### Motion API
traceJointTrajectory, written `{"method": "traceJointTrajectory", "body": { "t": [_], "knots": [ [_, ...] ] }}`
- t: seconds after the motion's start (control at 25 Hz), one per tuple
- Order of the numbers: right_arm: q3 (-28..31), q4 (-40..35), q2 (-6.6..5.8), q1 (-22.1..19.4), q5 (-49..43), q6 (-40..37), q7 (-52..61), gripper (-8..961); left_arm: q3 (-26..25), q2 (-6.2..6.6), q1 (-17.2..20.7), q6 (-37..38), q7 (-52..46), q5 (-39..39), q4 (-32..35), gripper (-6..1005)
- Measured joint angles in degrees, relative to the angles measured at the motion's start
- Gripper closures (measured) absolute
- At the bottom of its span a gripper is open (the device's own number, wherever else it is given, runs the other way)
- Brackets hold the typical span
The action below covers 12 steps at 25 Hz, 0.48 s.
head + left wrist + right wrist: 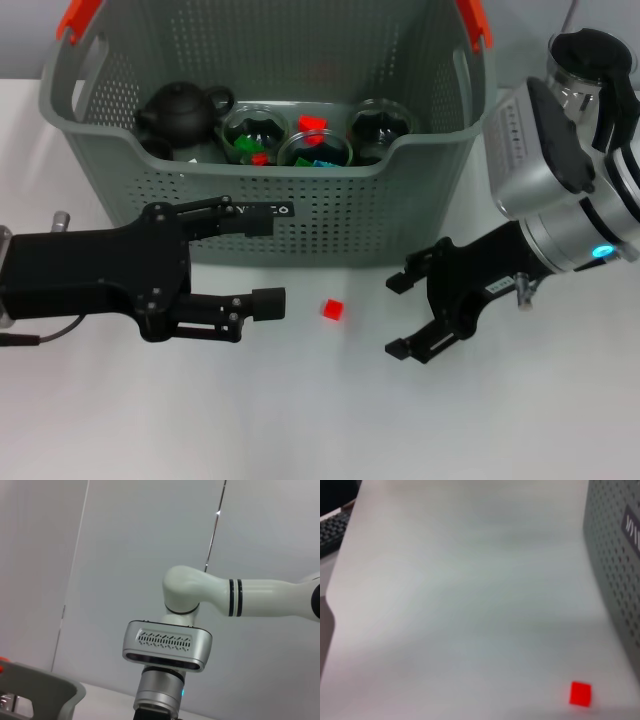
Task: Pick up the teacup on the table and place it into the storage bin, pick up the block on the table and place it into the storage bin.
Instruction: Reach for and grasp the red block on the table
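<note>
Left gripper (262,262) high over table (300,420), jaws spread, empty, in front of bin (330,215). Red block (332,309) on table between grippers, just before bin. Right gripper (398,315) jaws parted, empty, near block. Teacups (380,125) inside bin.

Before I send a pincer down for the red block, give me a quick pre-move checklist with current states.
1. Red block on the table, in the open, not touching the storage bin: ok.
2. Right pincer open, beside the block: ok.
3. Left pincer open, on the block's other side, apart from it: ok.
4. Block in the right wrist view: ok, though near the edge.
5. Room in the bin among the teapot and teacups: ok.
6. Any teacup left on the table: none seen, ok.
</note>
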Motion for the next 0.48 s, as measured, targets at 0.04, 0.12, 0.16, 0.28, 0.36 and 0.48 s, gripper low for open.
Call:
{"method": "traceJointTrajectory", "body": {
  "t": [0.04,0.12,0.16,0.28,0.36,0.48],
  "knots": [
    [-0.26,0.0,0.02,0.24,-0.01,0.51,0.0,37,-0.01,-0.05,0.18,-0.14,0.19,-0.05,-0.02,116],
    [-1.04,0.09,0.14,0.8,0.09,2.17,0.02,37,-0.02,-0.17,0.4,-0.29,0.67,-0.14,-0.11,116],
    [-1.33,0.28,0.22,0.98,0.22,2.92,0.02,37,-0.03,-0.21,0.45,-0.31,0.84,-0.18,-0.27,116],
    [-2.67,0.83,0.45,1.39,1.47,4.83,0.02,37,-0.03,-0.25,0.47,-0.42,1.0,-0.29,-0.74,116],
    [-4.18,1.02,0.49,1.4,3.06,5.73,0.01,37,-0.03,-0.26,0.47,-0.59,1.0,-0.29,-0.78,116],
    [-7.81,1.58,0.51,1.15,6.61,7.41,-0.04,38,-0.03,-0.25,0.46,-0.77,1.02,-0.29,-0.79,116]
  ]
}}
